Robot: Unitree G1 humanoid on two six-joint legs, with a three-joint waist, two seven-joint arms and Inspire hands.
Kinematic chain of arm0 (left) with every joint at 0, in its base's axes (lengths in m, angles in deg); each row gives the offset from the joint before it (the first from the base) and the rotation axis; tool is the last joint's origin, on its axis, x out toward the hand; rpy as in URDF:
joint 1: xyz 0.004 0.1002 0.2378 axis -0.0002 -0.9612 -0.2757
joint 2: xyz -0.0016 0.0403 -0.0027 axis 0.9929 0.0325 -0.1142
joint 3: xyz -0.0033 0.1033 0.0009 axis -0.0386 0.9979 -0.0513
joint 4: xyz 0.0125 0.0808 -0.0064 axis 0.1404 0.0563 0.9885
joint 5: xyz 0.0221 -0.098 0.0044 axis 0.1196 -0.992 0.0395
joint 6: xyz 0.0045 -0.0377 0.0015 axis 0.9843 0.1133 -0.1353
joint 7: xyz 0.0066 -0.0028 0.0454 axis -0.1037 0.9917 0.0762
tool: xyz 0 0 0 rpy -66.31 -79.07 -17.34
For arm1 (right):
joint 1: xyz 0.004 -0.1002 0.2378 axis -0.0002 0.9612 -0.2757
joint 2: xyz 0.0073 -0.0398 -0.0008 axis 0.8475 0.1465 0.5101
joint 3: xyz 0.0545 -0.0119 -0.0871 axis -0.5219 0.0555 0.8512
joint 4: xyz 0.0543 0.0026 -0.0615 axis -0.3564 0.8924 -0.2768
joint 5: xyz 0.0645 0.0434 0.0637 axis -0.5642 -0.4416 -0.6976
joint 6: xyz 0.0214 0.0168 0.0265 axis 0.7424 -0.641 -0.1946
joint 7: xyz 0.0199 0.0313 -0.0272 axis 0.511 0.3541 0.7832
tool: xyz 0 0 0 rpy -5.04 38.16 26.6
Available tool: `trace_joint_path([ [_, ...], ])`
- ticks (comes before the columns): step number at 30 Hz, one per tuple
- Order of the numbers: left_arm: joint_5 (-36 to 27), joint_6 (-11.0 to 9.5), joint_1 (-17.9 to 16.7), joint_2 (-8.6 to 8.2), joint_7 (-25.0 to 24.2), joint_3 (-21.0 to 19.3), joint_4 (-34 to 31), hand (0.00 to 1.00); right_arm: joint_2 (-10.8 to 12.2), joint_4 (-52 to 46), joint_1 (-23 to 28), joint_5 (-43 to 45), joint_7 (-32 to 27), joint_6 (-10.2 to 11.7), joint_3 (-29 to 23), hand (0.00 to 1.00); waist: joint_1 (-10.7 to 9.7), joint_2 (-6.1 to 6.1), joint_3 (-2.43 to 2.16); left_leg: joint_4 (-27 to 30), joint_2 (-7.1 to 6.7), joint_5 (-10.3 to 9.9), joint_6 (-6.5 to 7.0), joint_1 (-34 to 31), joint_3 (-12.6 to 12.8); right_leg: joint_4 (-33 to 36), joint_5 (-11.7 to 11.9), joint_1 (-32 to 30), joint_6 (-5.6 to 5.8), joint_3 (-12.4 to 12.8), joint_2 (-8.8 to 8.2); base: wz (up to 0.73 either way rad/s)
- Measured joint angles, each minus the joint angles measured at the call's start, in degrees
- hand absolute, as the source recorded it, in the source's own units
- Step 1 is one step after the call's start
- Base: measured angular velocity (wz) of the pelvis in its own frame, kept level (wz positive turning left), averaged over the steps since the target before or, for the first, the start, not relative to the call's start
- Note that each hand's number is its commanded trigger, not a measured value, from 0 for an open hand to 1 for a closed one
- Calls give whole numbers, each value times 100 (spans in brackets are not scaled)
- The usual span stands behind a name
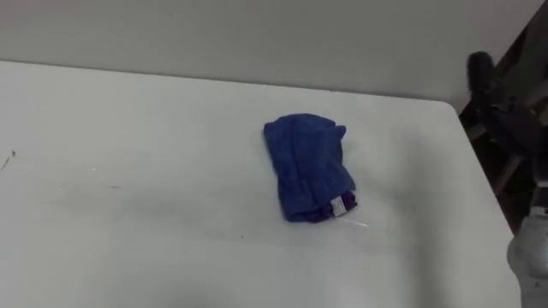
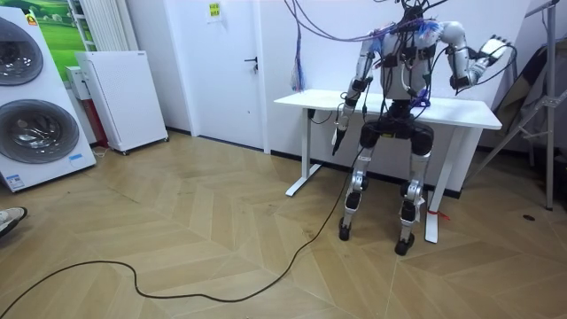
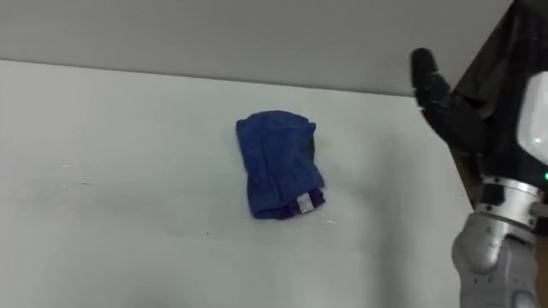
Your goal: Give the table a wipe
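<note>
The blue cloth [image 1: 308, 167] lies bunched on the white table [image 1: 128, 128], apart from both my hands, with its small label [image 1: 338, 206] at the end nearest me. Left of the cloth the tabletop runs on in a wide stretch. Behind the cloth the far edge meets a pale wall [image 1: 257, 34]. Right of the cloth there is a narrower strip before the table's right edge. My right hand [image 3: 445, 98] is raised in the air by that edge, well right of the cloth, loosely spread and holding nothing. My left hand [image 2: 338, 140] hangs at my side, below the tabletop; it is open.
</note>
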Motion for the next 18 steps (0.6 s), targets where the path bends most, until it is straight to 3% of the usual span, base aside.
trace_joint_path([
  [4,-6,2,-121,37,7,-133,18,0,-4,543,250,-481,-227,-36,-377,0,-73,-34,1,-6,-1,-12,13,11,107,10,-2,-49,4,67,0,-8],
  [10,-33,11,-213,166,12,-158,13,0,-3,2262,788,-1798,-336,-93,-532,0,-206,-91,-9,-3,-1,-31,18,24,244,12,-3,-50,6,135,3,-5],
  [18,21,48,-209,183,20,-194,-16,0,53,4379,855,-3616,-350,-207,-577,0,-345,-64,-20,10,-20,-58,36,29,256,13,-12,-57,21,287,13,-1],
])
